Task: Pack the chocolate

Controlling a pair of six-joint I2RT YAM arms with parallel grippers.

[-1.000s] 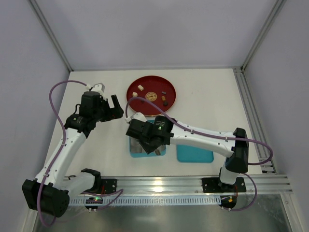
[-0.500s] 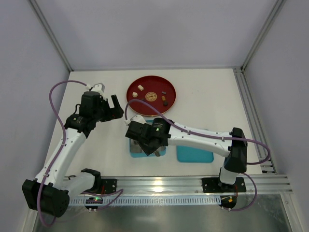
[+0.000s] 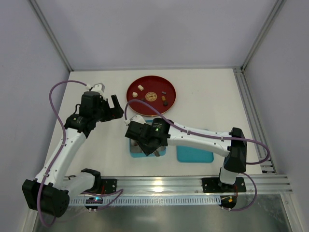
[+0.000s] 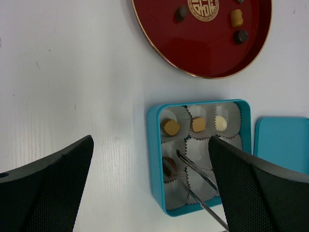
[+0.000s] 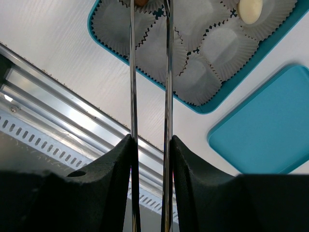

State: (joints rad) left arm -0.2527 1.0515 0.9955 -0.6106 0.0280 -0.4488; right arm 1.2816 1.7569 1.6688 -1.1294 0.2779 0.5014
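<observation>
Left wrist view tells you the most. The teal box (image 4: 155, 159) has four pieces of chocolate (image 4: 170, 126) in its paper cups (image 4: 200, 150): two tan, one cream, and a dark piece (image 4: 168, 170) lying just at the prong tips. The right gripper (image 5: 148, 19) has its thin prongs (image 5: 166, 72) parted by a narrow gap, and they seem to clamp nothing.

You look to be at the release of that dark piece. More pieces wait on the red plate (image 4: 159, 43). The next move calls for a straight lift clear of the cups, then a careful line-up on a small piece. Your left gripper (image 4: 149, 193) hangs fully spread and empty.
</observation>
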